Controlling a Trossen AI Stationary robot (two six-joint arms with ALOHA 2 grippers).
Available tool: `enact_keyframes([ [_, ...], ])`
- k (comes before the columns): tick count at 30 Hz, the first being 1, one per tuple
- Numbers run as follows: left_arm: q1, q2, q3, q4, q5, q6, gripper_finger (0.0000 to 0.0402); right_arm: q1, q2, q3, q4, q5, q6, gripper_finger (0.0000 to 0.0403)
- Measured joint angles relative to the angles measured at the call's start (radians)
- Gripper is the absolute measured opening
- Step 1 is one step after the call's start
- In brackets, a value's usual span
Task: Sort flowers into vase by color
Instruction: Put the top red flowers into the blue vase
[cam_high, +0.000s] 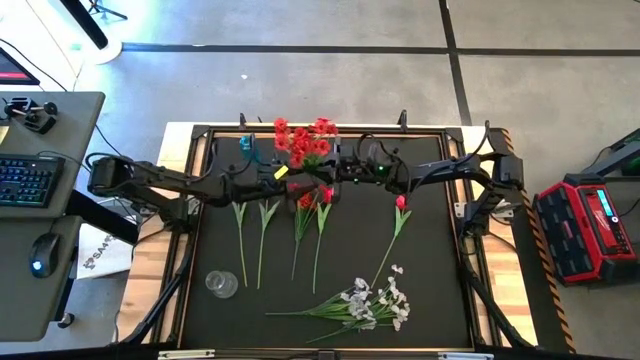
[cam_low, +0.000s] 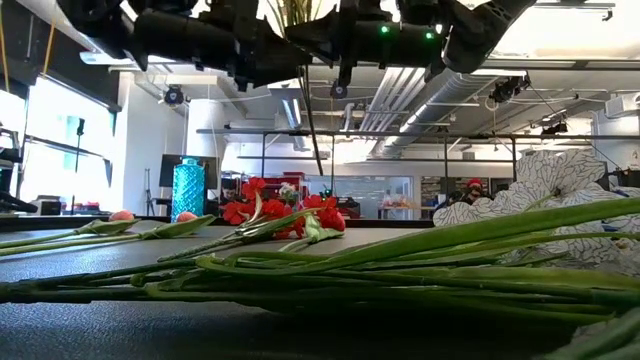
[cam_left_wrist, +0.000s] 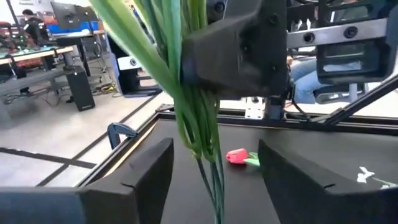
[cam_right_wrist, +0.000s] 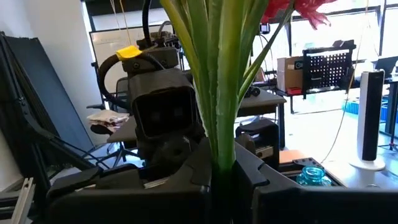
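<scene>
white sprays (cam_high: 372, 303): lying flat at the near edge of the worktop (cam_high: 430, 250), stems pointing left.
clear vase (cam_high: 221, 284): near left, just beside them, upright.
loose stems: two green ones (cam_high: 252, 232) and a red bunch (cam_high: 308, 215) lie mid-worktop; a single red tulip (cam_high: 400, 205) sits to the right, apart.
right pincer (cam_right_wrist: 222, 177): clamped tight on a bundle of green stems (cam_right_wrist: 219, 81), red blooms (cam_high: 303, 140) up over the far side.
left pincer (cam_left_wrist: 211, 171): fingers (cam_left_wrist: 148, 171) spread wide either side of those same stems, not touching.
blue vase (cam_high: 246, 147): far left edge.
</scene>
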Motion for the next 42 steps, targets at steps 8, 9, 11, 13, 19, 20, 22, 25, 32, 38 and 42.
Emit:
enact_keyframes([
  [8,0.014,0.0,0.0,0.007,-0.007,-0.043,0.0124,0.0,0.0,0.0,-0.027,-0.032,0.0,0.0011],
  [9,0.015,0.0,0.0,0.007,-0.006,-0.048,0.0112,0.0,0.0,0.0,-0.027,-0.04,-0.002,0.0012],
  [11,0.015,0.0,0.0,0.007,-0.003,-0.048,0.0087,0.0,0.0,0.0,-0.027,-0.046,0.004,0.0012],
  [13,0.015,0.0,0.0,0.007,0.0,-0.048,0.0061,0.0,0.0,0.0,-0.03,-0.046,0.021,0.0013],
  [19,0.021,-0.016,0.0,-0.052,-0.093,-0.014,0.0008,-0.016,-0.023,0.001,-0.117,-0.038,0.108,0.0072],
  [20,0.025,-0.028,0.0,-0.069,-0.121,-0.007,0.0008,-0.021,-0.033,0.001,-0.15,-0.029,0.114,0.009],
  [22,0.038,-0.064,0.0,-0.114,-0.188,0.017,0.0006,-0.033,-0.064,0.002,-0.226,0.018,0.15,0.0132],
  [25,0.077,-0.134,0.0,-0.185,-0.296,0.085,0.0002,-0.048,-0.104,0.002,-0.38,0.136,0.257,0.019],
  [32,0.267,-0.316,-0.001,-0.306,-0.294,0.108,0.0001,-0.008,-0.095,0.001,-0.536,0.247,0.274,0.0267],
  [38,0.377,-0.486,-0.001,-0.415,-0.314,0.081,0.0001,0.047,-0.087,0.0,-0.581,0.321,0.212,0.0268],
  [42,0.429,-0.547,-0.001,-0.522,-0.314,0.05,0.0,0.063,-0.087,0.0,-0.576,0.371,0.185,0.0261],
])
